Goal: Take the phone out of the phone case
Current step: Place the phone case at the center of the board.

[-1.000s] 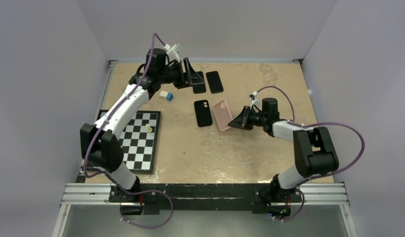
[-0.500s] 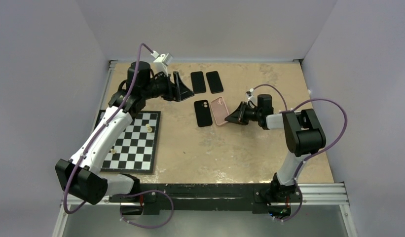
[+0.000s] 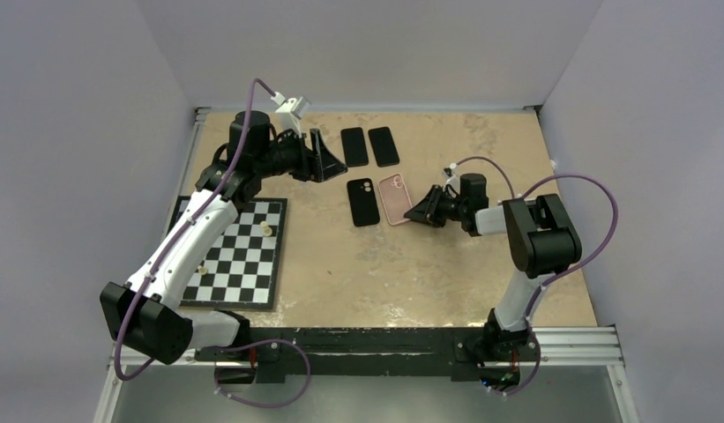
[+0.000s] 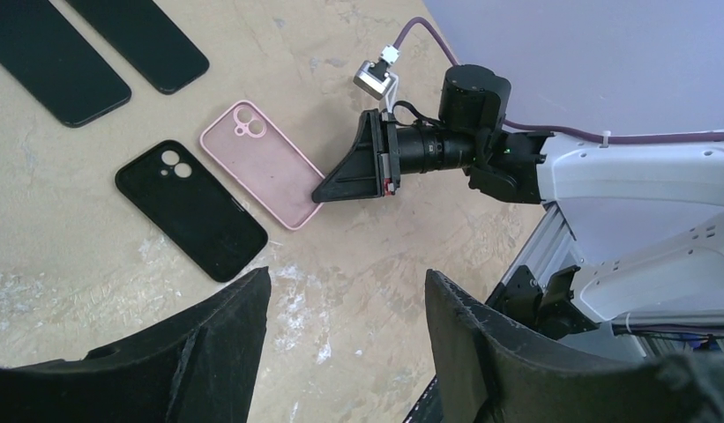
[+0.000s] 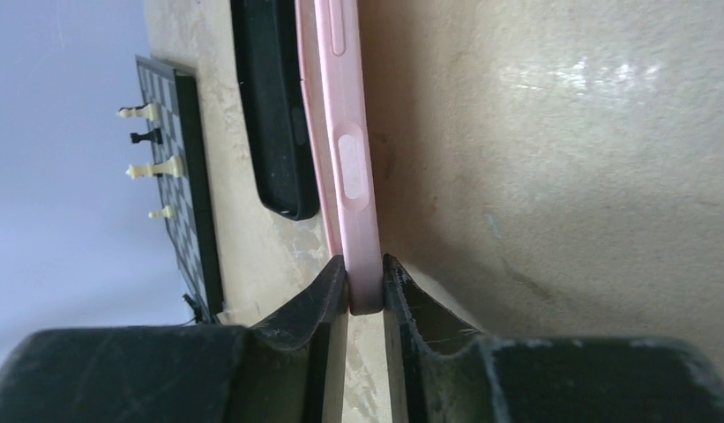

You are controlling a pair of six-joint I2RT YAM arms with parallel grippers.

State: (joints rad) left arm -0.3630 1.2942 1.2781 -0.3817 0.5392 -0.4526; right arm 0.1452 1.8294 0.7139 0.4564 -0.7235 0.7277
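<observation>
A pink phone case [image 3: 394, 198] lies on the table beside a black phone case [image 3: 363, 202]. Two black phones [image 3: 354, 146] [image 3: 384, 145] lie flat behind them. My right gripper [image 3: 420, 214] is shut on the pink case's near end; the right wrist view shows the pink edge [image 5: 349, 159] pinched between both fingers, with the gripper [image 5: 365, 282] low on the table. My left gripper [image 3: 327, 163] hovers open and empty to the left of the phones. In its wrist view [image 4: 345, 282] I see the pink case [image 4: 261, 163], black case [image 4: 190, 209] and right gripper [image 4: 327, 189].
A chessboard [image 3: 243, 251] with a few pieces lies at the left; it also shows in the right wrist view [image 5: 177, 176]. The table's back wall runs just behind the phones. The metal rail [image 3: 367, 344] lines the near edge.
My left gripper has drawn back to the left, away from the two phones. My right gripper has lowered the pink case, close beside the black case.
</observation>
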